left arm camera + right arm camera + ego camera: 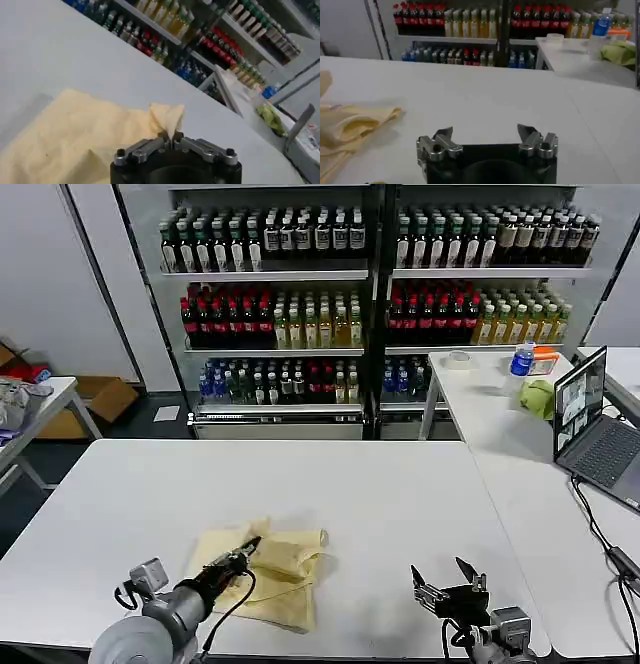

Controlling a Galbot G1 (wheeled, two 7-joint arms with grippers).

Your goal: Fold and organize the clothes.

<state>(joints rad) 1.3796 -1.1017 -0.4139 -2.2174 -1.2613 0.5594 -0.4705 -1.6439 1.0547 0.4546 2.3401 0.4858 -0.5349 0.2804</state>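
The pale yellow T-shirt (270, 574) lies in a soft, partly folded heap on the near part of the white tabletop (400, 504), a little to the robot's left. One rolled edge sticks out toward the middle. The left end effector (247, 548) sits right on top of the shirt, and its two fingers are pinched tight together on a small peak of the yellow cloth (167, 117), which stands up between them. The right end effector (446, 576) is over the bare tabletop, well apart from the shirt, with its fingers spread wide and nothing in them. Behind the tabletop are shelves (370, 274) full of bottles. A laptop (590, 429) sits open on the side table to the right.
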